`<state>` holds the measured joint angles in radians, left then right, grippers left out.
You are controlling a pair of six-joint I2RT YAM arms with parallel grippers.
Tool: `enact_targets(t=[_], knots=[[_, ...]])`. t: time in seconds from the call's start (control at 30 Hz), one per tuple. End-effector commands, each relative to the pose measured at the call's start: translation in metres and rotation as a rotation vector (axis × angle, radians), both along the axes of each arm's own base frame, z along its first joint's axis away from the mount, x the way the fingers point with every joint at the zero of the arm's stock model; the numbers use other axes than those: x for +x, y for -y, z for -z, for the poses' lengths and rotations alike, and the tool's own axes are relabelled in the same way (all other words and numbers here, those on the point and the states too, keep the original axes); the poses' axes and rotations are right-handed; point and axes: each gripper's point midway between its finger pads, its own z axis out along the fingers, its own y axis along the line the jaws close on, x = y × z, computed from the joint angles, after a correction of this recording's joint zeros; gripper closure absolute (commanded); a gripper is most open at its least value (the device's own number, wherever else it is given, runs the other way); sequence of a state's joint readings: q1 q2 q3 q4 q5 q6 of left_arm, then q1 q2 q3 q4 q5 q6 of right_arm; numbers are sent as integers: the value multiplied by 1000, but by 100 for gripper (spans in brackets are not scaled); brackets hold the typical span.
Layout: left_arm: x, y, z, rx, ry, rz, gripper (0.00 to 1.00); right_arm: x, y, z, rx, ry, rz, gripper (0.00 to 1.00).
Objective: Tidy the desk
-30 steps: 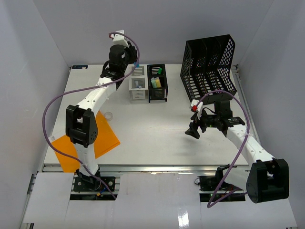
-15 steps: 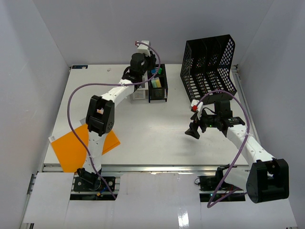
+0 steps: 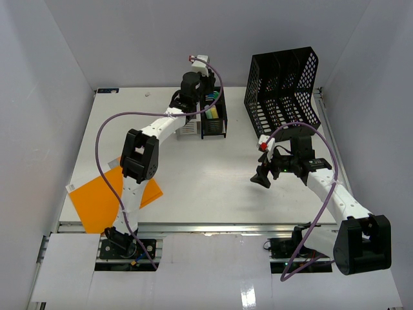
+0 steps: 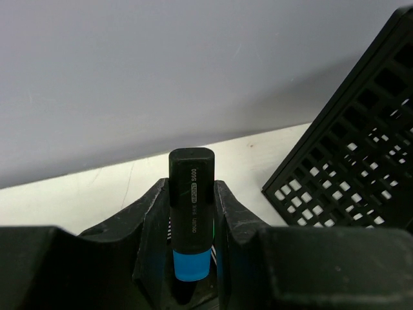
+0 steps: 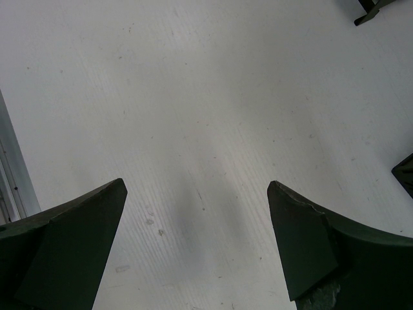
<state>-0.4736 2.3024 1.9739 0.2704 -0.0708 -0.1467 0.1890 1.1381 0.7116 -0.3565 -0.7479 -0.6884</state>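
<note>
Left gripper (image 4: 191,201), now swung rightward from the white tray (image 3: 188,128) to above the black pen caddy (image 3: 216,126), pinches a blue-banded highlighter (image 4: 191,169); deposit there seems next; right gripper (image 5: 197,245) hangs fully spread, empty, over the desk (image 3: 206,184), which lies beneath both arms.

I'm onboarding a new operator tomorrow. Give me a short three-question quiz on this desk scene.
1. True or false: the right hand is shut on a pen.
2. The left hand grips: A) a highlighter; B) a stapler; C) scissors.
3. Fill in: the orange folder lies at the near-____ corner of the desk.
Key: 1 false, it is open and empty; 2 A; 3 left.
</note>
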Motion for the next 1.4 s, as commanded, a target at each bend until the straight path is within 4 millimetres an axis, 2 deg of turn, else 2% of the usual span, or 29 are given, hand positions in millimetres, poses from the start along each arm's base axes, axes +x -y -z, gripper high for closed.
enact_targets(t=[0.0,0.1,0.3,0.4,0.5,0.53,0.57,0.6,0.63,0.7,0.77,0.83,0.93,0.97,1.03,1.13,1.23,1.37], knots=[[-7,-4,-8,-1,1,-4,60,5,-2,-16,24,56,-15,3],[-11,-2,-17,-17,0,8,47,6,-1,-16,23,56,-12,3],[-32,-9,-64,-51,39,27,29,5,0,-17,30,55,-9,3],[-45,-18,-84,-60,50,17,28,6,1,-16,30,54,-6,3],[-68,-34,-86,-105,-11,-20,27,7,4,-13,20,54,-1,3],[-83,-44,-105,-141,-8,-31,27,7,4,-13,17,55,-1,3],[-99,-54,-113,-174,-23,-35,27,7,5,-12,15,55,-2,3],[-115,-63,-109,-203,-60,-36,28,7,5,-12,14,55,-1,4],[-129,-69,-77,-219,-147,-44,28,7,6,-13,13,58,-1,4],[-167,-97,-57,-238,-226,-81,30,7,7,-13,15,56,2,3],[-198,-124,-63,-276,-250,-131,31,7,8,-13,17,58,1,3],[-223,-143,-27,-272,-344,-187,33,8,8,-14,16,60,4,4],[-264,-187,6,-279,-441,-338,39,9,10,-12,13,55,14,3],[-272,-198,27,-291,-493,-387,42,10,10,-12,14,55,19,3],[-285,-217,57,-284,-570,-440,44,11,12,-11,11,52,26,3],[-291,-240,91,-298,-691,-517,46,12,14,-8,7,45,37,3],[-286,-253,131,-250,-842,-596,46,14,16,-6,3,42,47,3],[-267,-257,152,-194,-922,-645,47,16,19,-4,-2,39,58,3]])
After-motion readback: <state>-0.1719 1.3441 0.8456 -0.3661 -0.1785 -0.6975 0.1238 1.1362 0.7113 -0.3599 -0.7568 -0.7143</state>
